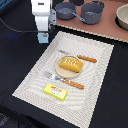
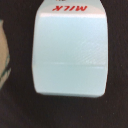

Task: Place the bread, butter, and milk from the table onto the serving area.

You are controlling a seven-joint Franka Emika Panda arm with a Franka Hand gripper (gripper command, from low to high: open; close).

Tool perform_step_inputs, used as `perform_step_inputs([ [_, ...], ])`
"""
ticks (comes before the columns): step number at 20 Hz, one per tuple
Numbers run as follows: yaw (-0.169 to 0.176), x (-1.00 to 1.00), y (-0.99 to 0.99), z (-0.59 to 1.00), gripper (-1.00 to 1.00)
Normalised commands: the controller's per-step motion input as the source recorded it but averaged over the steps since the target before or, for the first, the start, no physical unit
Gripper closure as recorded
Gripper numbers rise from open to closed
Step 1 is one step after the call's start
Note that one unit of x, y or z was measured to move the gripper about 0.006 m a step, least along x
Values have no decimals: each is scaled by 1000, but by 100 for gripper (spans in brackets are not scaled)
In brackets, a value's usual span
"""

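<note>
Nearest you the butter [image 1: 55,90] and bread [image 1: 70,64] already sit on the serving area [image 1: 100,90]; lower your gripper [image 1: 44,37], whose opening I cannot tell, squarely over the milk [image 2: 70,52] at the mat's far left corner.

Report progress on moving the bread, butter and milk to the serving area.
Done: the bread sits on the plate, and the butter lies on the serving area. Now: the gripper hangs just off the mat's far corner, the milk filling the wrist view. Left: getting the milk onto the mat.
</note>
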Motion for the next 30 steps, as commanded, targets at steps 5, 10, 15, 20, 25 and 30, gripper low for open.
perform_step_inputs([
  [5,23,-403,212,-173,-100],
  [10,38,-436,253,-183,-100],
  [15,17,-253,64,-263,-100],
  [20,1,-114,0,-268,-100],
  [25,0,-123,0,-248,-100],
  [30,0,-158,0,-202,100],
])
